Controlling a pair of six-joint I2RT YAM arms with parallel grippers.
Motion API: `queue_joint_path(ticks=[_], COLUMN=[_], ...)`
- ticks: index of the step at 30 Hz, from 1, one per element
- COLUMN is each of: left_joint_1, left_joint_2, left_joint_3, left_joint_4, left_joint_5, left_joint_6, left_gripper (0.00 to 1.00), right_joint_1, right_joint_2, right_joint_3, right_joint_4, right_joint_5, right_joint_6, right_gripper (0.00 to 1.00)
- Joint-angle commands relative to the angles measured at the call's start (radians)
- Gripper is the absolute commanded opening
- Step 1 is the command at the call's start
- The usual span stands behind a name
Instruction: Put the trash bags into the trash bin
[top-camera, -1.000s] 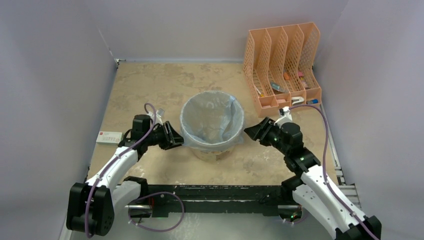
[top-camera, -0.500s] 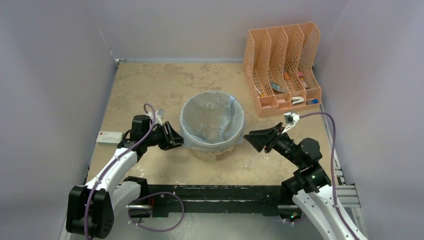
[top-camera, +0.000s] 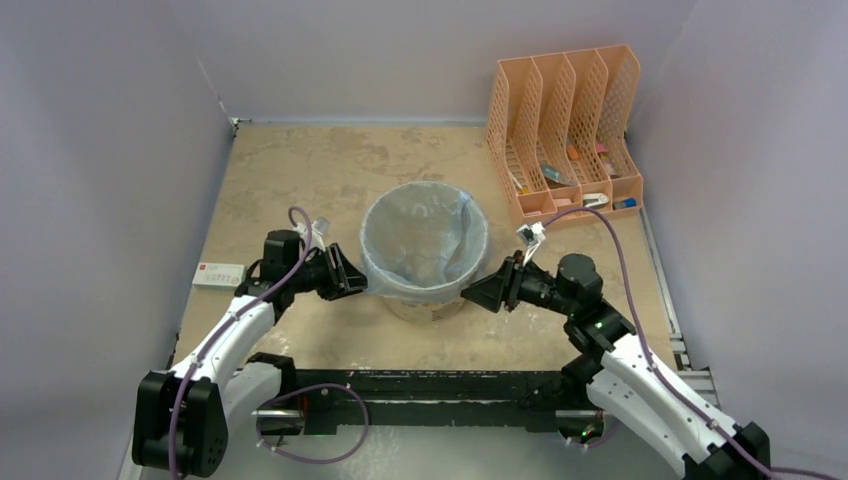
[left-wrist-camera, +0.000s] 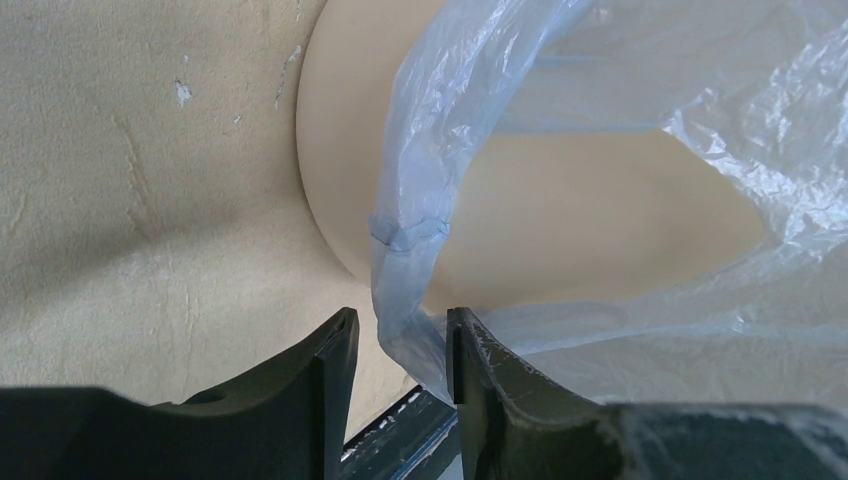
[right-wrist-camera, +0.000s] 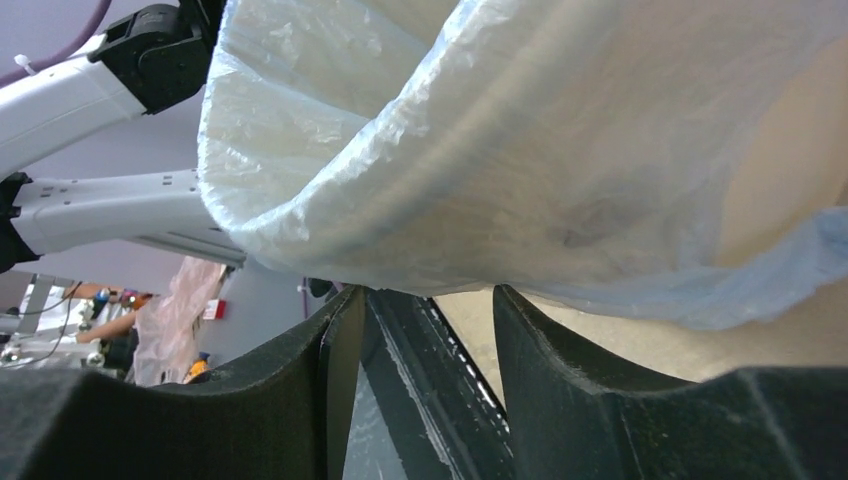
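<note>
A small white box (top-camera: 220, 273) lies at the left edge of the table (top-camera: 330, 170). Just right of it, the left gripper (top-camera: 355, 282) sits at the left side of the trash bin (top-camera: 430, 308), which stands mid-table. Its jaws are narrowed onto a bunched fold of the trash bag (top-camera: 420, 240), which already lines the bin and laps over its rim. At the bin's near-right side, the right gripper (top-camera: 472, 297) is half open with nothing in it, just under the overhanging film. An orange file organizer (top-camera: 565, 130) stands in the far right corner.

The step looks like seating the hem on the right. The right jaws should close on the loose blue edge only and draw it down gently. The film looks thin and tearable, and the left pinch should keep the liner from sliding round or the bin from tipping.
</note>
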Motion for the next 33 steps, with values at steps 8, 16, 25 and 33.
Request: queue_joint_path(ticks=[8, 16, 25, 33], left_joint_1=[-0.002, -0.002, -0.002, -0.002], left_joint_2=[-0.06, -0.129, -0.252, -0.279], left_joint_3=[0.025, 0.047, 0.148, 0.262], left_joint_4=[-0.026, -0.084, -0.259, -0.364], left_joint_5=[-0.041, -0.152, -0.361, -0.49], left_joint_6=[0.008, -0.026, -0.008, 0.026], left_gripper=[0.44, 0.64, 0.83, 0.91], right_joint_1=[0.052, 0.052, 0.052, 0.052], right_joint_2=[-0.017, -0.113, -0.131, 0.072], right_joint_3=[0.047, 0.111, 0.141, 0.259], right_joint_4=[-0.008, -0.192, -0.179, -0.158], right_joint_5=[0.272, 0.44, 0.784, 1.045], right_joint_6=[0.002, 0.007, 0.058, 0.027], right_gripper=[0.52, 0.63, 0.73, 0.85])
